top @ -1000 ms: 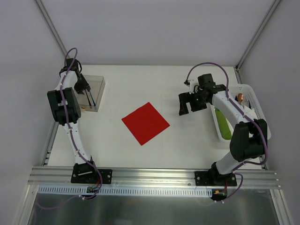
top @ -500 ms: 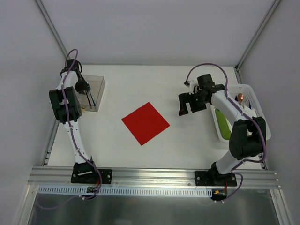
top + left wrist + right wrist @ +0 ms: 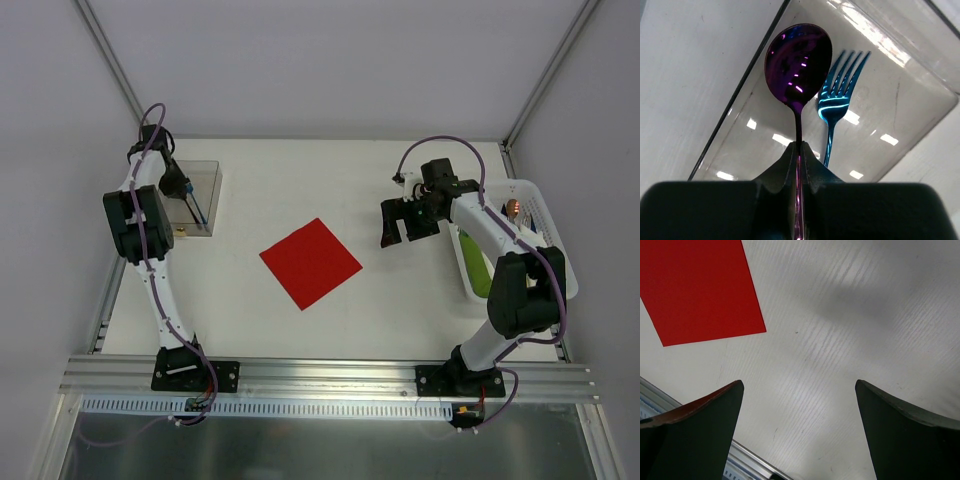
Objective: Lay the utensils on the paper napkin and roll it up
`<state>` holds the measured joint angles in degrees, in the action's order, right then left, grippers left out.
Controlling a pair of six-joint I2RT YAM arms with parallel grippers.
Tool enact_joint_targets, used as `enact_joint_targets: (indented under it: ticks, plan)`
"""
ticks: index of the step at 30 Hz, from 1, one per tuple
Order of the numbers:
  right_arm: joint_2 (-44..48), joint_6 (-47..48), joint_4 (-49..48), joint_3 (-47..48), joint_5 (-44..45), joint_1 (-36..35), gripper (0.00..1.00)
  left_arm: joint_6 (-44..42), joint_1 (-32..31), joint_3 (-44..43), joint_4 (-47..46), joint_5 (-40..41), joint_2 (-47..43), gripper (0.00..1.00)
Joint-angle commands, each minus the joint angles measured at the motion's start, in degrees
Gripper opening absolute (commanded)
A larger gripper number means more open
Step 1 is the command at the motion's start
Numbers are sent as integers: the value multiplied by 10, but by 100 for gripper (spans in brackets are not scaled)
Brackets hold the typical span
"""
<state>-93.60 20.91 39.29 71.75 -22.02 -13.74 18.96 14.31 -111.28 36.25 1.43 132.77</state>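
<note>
left gripper: clamped on purple spoon handle, which runs back between its jaws, in clear tray | blue fork: just beside spoon, parallel, loose | red napkin: mid-table, on this arm's right | right gripper: spread wide, empty, nearer napkin

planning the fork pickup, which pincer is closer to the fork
Left. The left pincer is shut on the spoon handle, right beside the fork in the clear tray. The right pincer hangs open across the table, near the red napkin.
</note>
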Motion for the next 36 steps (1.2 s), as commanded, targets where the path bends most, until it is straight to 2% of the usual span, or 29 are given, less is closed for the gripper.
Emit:
enact_joint_targets:
  ticks: [1, 9, 13, 14, 17, 18, 21, 26, 32, 36]
  plan:
    - [6, -9, -2, 11, -19, 2, 99, -1, 2, -16, 14, -13, -92, 0]
    - [24, -6, -3, 6, -22, 3, 99, -9, 1, -18, 28, -8, -181, 0]
    - [35, -4, -2, 1, -23, 8, 99, -29, -21, 7, 27, -55, -231, 0]
    - [37, -4, -2, -1, -28, 11, 99, -41, -50, 14, 27, -73, -240, 0]
    - [43, -8, -3, -6, -34, 25, 99, -62, -124, 48, 27, -49, -285, 0]
    - [45, -10, -2, -7, -41, 31, 99, -56, -184, 74, 28, -18, -307, 0]
    - [54, -14, -4, -18, -52, 51, 99, 16, -258, 147, 25, -6, -339, 0]
    - [70, -16, -3, -33, -67, 83, 99, 75, -415, 221, 12, 24, -335, 0]
    - [76, -20, -3, -37, -85, 105, 99, 138, -509, 237, -3, 25, -270, 0]
    - [75, -24, -3, -36, -89, 111, 99, 169, -524, 243, -12, 23, -232, 0]
